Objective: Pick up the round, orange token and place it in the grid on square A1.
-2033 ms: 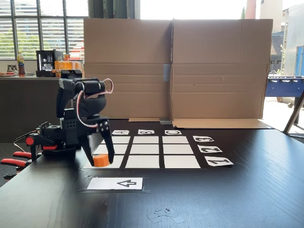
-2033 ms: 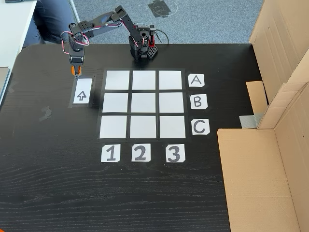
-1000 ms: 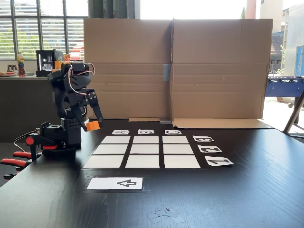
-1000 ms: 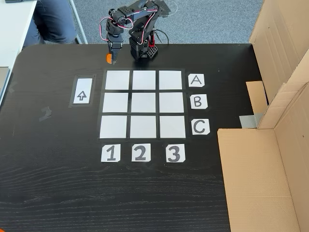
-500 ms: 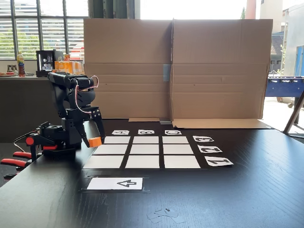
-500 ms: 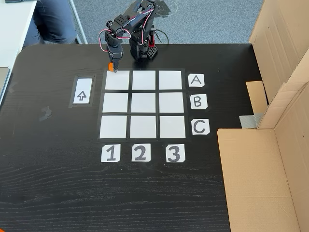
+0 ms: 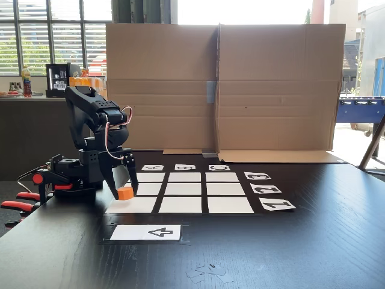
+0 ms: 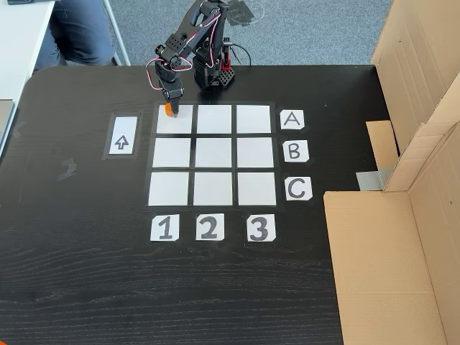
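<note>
Token (image 8: 168, 109) gripped low in the closed jaws of the gripper (image 7: 124, 192), at the far-left corner cell (image 8: 175, 121) of the grid (image 8: 213, 189) by the table's (image 8: 215, 287) back edge; if let go off-centre, likely rolled onto the black gap.

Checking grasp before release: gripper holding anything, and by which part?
Yes: the gripper pinches the orange token by its sides, between its fingertips, over square A1.

Black wood-grain tabletop (image 7: 313, 253); brown cardboard screen (image 7: 222, 84) standing along its far edge; daylit windows with blinds (image 7: 54, 36); grey carpet floor (image 8: 309, 29); counter with coffee machine (image 7: 60, 79); blue foosball table (image 7: 360, 108).
</note>
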`<action>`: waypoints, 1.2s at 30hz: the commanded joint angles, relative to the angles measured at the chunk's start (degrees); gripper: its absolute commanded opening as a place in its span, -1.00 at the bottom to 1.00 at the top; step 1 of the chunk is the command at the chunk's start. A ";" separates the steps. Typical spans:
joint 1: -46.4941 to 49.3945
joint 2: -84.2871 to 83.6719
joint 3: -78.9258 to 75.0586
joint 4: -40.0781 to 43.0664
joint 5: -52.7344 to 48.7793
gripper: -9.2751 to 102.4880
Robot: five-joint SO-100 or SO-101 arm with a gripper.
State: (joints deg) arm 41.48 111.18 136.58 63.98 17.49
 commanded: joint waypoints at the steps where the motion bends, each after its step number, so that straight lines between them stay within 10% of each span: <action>1: -0.97 -0.97 -0.97 -0.97 0.35 -0.71; 36: -1.05 -4.48 -0.79 -2.90 0.44 -0.48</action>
State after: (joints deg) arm 40.34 106.79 136.49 61.61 17.49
